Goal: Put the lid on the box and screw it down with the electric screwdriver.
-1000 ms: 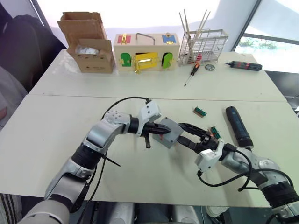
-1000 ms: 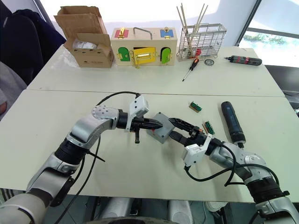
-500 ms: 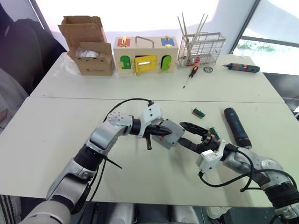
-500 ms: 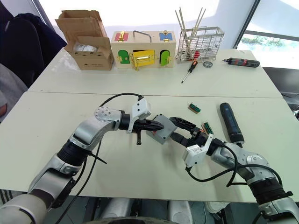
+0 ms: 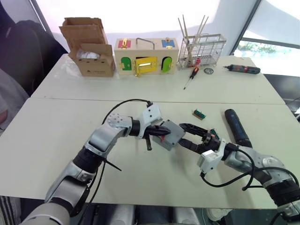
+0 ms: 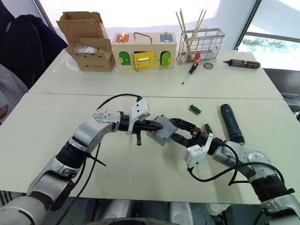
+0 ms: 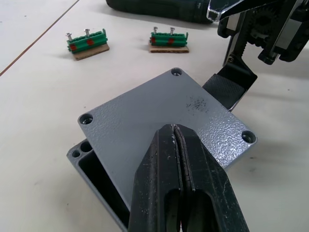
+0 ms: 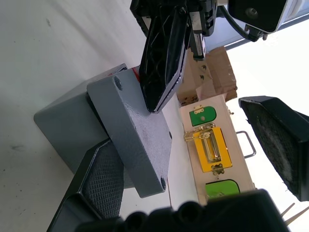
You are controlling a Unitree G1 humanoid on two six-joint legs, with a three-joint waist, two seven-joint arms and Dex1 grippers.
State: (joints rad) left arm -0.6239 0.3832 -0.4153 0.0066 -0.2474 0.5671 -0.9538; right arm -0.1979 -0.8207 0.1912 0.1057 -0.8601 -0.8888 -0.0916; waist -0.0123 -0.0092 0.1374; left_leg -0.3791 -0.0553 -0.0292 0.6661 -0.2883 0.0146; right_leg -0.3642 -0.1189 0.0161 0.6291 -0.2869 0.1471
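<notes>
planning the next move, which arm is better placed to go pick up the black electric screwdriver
Right. The electric screwdriver lies on the robot's right, just beyond the right gripper, which is open beside the box. The left gripper is shut, pressing on the lid, so it can stay there.

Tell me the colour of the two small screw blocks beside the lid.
Green with red dots, on brown bases; the left wrist view shows them best.

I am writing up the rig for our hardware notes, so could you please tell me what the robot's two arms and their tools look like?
Both arms are silver-grey metal segments with black joints and loose black cables looping beside them. Each wrist carries a white camera housing. The left tool and the right tool each have two black fingers; the right tool's pads are cross-hatched with a diamond texture.
</notes>
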